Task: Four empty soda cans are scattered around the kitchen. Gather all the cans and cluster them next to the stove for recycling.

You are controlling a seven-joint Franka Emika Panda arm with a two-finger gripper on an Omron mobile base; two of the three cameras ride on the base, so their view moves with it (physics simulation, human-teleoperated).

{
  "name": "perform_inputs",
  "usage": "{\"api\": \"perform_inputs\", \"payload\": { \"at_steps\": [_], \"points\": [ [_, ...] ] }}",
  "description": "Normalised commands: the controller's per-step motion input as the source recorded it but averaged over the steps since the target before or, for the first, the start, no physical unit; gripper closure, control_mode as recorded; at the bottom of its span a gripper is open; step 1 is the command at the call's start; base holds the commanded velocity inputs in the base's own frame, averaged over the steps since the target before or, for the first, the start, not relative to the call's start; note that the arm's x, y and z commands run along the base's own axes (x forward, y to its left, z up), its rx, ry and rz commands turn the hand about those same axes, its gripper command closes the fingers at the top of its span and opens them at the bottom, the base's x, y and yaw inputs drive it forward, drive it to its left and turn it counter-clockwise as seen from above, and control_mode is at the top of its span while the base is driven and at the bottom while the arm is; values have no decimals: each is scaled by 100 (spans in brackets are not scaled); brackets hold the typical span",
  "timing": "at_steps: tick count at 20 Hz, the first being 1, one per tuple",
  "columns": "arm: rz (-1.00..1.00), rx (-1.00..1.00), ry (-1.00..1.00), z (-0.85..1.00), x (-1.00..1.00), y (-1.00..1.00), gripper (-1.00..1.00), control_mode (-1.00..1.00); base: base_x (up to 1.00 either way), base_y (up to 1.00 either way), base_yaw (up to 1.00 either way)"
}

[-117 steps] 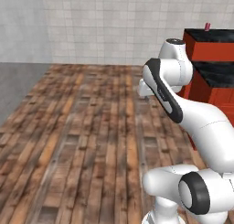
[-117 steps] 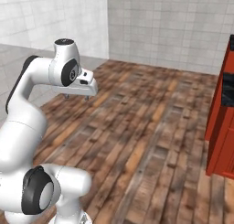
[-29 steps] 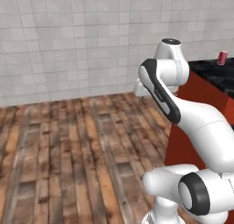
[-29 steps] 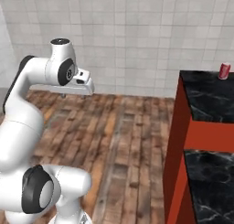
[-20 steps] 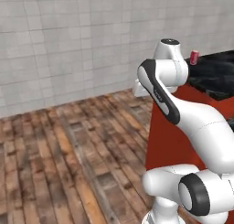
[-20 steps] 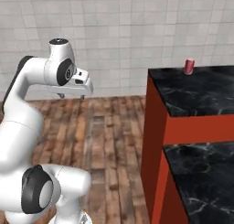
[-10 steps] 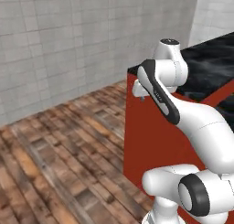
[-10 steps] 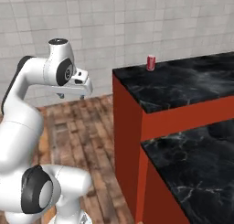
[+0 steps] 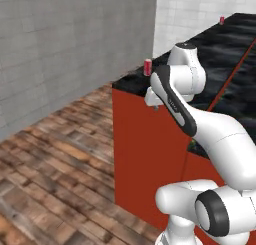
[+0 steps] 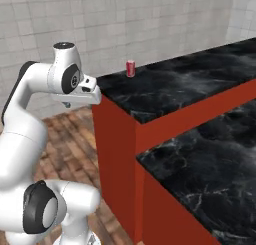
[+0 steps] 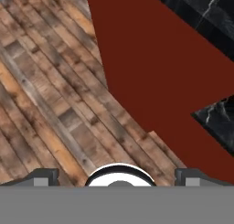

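Looking at your gripper (image 11: 117, 175), it's aimed at the floor, fingers spread, can (image 10: 130, 68) well off on the counter (image 10: 165, 94).

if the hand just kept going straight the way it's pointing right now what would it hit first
Most likely the wood floor. The open hand points down at the floorboards, with the red cabinet side just off to one side of its line. Nothing lies between as far as the hand view shows, though depth is hard to judge.

I saw a red cabinet block (image 9: 145, 139) topped by a black marbled counter (image 10: 180, 89), standing on a wood plank floor (image 9: 55, 169). White tiled wall (image 10: 125, 24) ran behind; a plain grey wall (image 9: 65, 49) stood left.
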Motion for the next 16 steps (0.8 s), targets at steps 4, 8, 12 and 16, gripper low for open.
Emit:
{"api": "perform_inputs", "payload": {
  "at_steps": [4, 8, 12, 16],
  "points": [
    [0, 0, 0, 0, 0, 0, -100, 100, 48, 13, -42],
    [0, 0, 0, 0, 0, 0, -100, 100, 49, 12, -34],
    [0, 0, 0, 0, 0, 0, -100, 100, 47, 7, -34],
    [0, 0, 0, 0, 0, 0, -100, 100, 48, 9, -36]
  ]
}}
